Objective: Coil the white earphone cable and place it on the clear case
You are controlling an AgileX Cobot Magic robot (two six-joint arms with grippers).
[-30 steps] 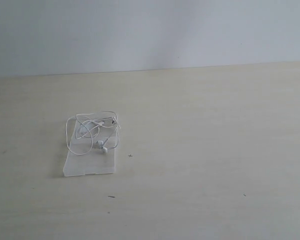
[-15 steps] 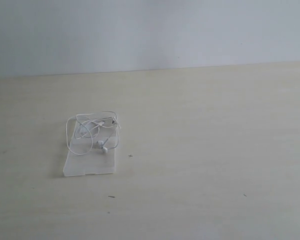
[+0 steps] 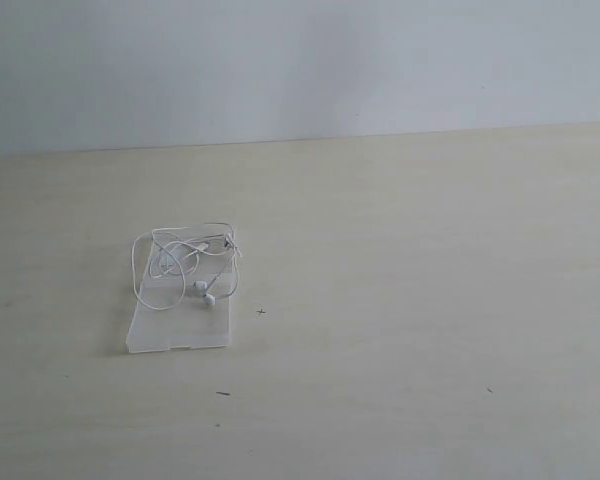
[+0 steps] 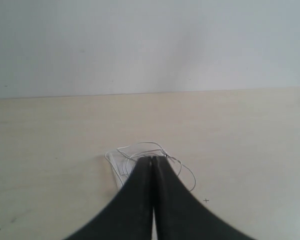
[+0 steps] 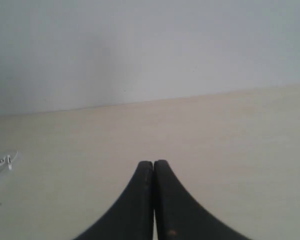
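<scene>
White earphone cable (image 3: 185,262) sat loosely tangled on the far half of the clear case (image 3: 180,328), whose long axis ran near-to-far on your table (image 3: 430,300). Your left gripper (image 4: 152,159) hid most of it, and the right wrist view cropped it. Right gripper (image 5: 153,163) and left were both pinched together, empty.

The cable (image 3: 185,262) lies in a loose coil on the far half of the case (image 3: 180,330), which lies flat on the table (image 3: 410,260). The earbuds (image 3: 204,292) rest side by side near the case's middle. The coil sits straight ahead of the left gripper (image 4: 152,159), beyond its fingers (image 4: 140,195), with loops spreading to either side of the tips. The right gripper (image 5: 153,163) points over the table, and the cable lies well off to the left of its fingers. A wall (image 3: 300,60) stands behind the table.
</scene>
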